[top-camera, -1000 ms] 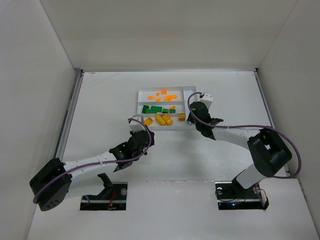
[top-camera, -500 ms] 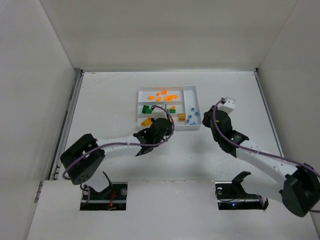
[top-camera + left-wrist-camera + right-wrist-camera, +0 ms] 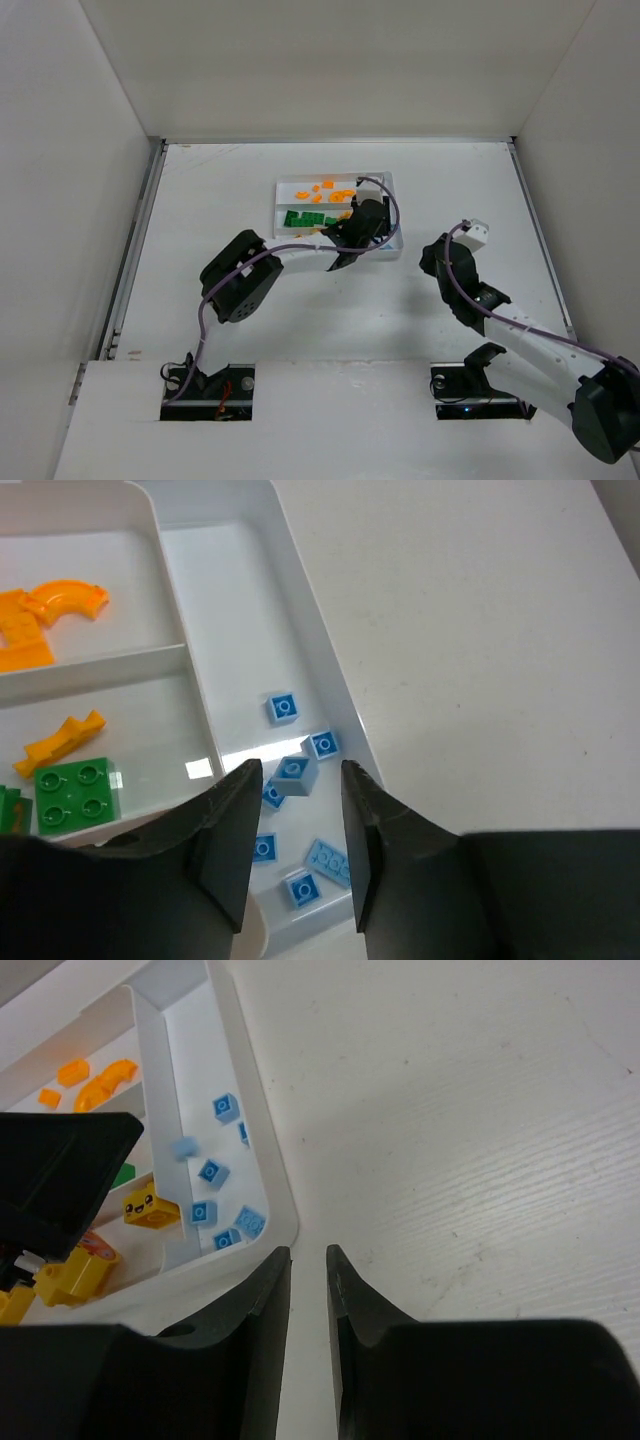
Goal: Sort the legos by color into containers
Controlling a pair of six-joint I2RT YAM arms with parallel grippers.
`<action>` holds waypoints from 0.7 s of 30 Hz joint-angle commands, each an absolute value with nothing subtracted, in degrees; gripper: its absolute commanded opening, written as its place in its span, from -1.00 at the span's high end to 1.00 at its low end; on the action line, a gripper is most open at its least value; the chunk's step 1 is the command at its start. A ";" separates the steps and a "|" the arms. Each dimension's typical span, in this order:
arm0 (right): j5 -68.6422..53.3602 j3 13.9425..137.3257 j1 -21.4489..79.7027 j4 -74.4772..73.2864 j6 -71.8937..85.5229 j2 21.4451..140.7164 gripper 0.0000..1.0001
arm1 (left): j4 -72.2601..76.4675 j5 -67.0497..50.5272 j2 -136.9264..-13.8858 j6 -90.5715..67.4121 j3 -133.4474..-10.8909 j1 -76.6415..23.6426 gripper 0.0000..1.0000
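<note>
Seen between released left fingers (image 3: 240, 800), toward twelve o'clock: tiny light-blue plastic brick (image 3: 294, 773) over shallow white plastic tray (image 3: 322, 640); right fingers (image 3: 270, 1290) nearly clenched, empty.

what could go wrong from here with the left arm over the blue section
1. The light blue brick below the open left gripper looks loose in mid-fall. It could bounce out of the tray over its low outer wall onto the table.
2. Its fingers hang close to that wall, so a low pull-back might clip it and shift the tray.
3. An orange piece lies beside a green brick in one section and may stay missorted.
</note>
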State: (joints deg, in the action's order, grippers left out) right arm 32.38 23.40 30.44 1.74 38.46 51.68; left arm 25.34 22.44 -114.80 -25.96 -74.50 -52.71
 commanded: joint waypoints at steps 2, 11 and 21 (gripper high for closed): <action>31.20 22.68 30.36 5.54 39.37 51.15 0.42 | 24.26 22.06 -112.33 -23.65 -78.40 -52.42 0.06; 30.76 21.97 30.36 6.50 39.55 50.18 0.31 | 26.01 27.33 -95.39 -23.82 -60.76 -48.83 -1.00; 32.08 21.71 30.72 7.38 39.11 51.24 -0.11 | 15.94 36.47 -60.87 -28.11 -34.22 -41.10 -1.00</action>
State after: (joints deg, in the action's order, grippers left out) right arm 31.07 21.71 30.46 4.12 39.29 51.13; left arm 21.04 31.77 -69.32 -25.61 -38.83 -43.07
